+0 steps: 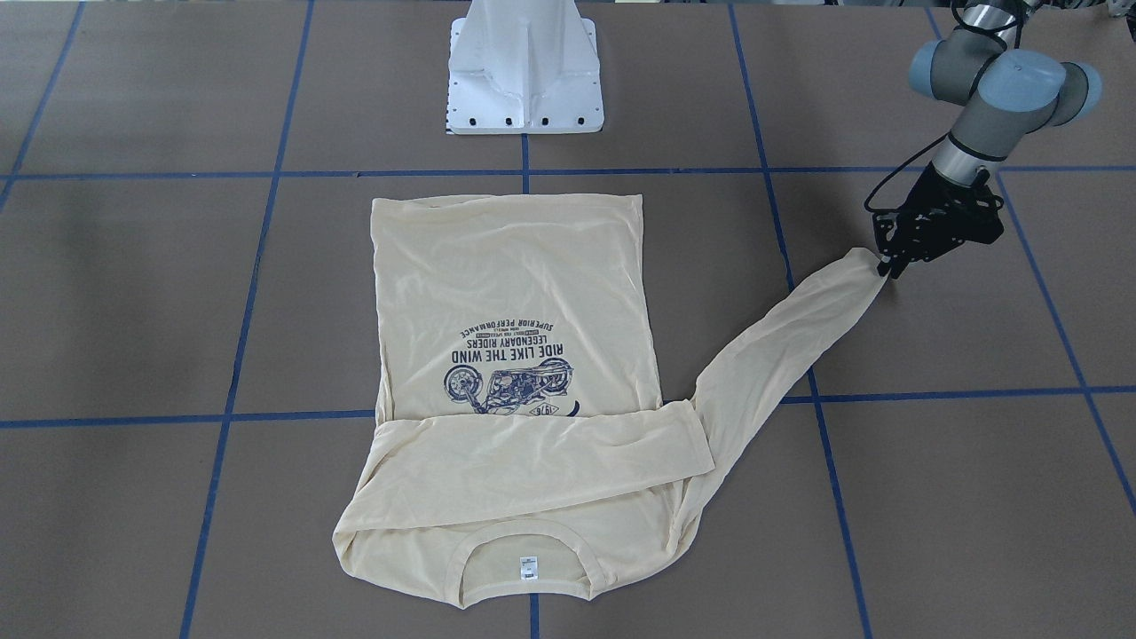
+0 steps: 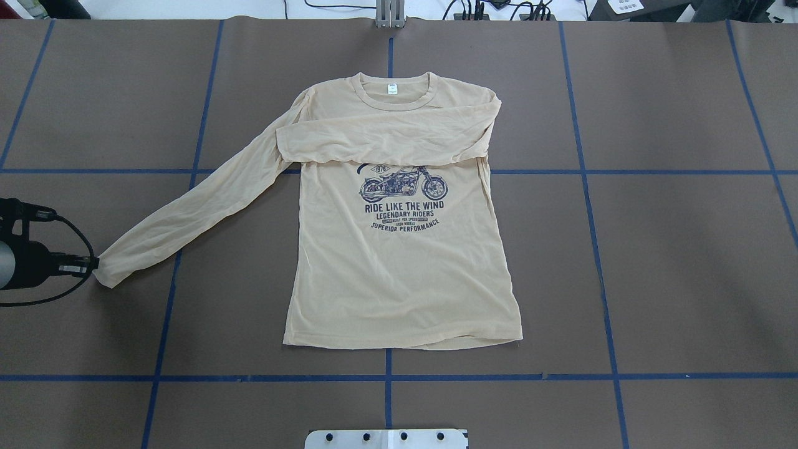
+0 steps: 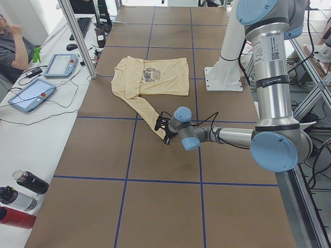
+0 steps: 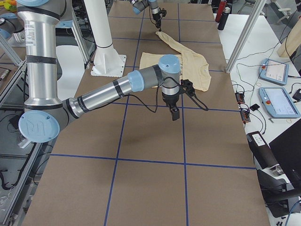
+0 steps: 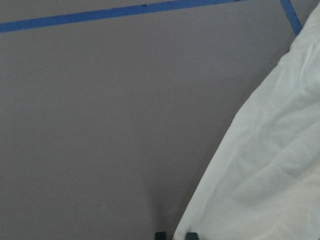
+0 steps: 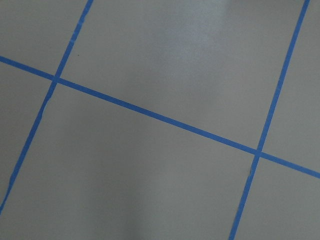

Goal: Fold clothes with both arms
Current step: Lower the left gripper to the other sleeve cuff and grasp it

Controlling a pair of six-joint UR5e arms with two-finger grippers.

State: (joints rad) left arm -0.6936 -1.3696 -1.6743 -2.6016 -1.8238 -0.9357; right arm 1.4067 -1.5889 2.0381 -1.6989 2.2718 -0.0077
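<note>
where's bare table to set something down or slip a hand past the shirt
Freest: the bare brown table on the side of the shirt away from the left gripper. Also the strip between its hem and the white pedestal. Crowded: where the sleeve stretches to that gripper.

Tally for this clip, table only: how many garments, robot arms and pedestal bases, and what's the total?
1 shirt
2 robot arms: left arm, right arm
1 white pedestal base
Total: 4
</note>
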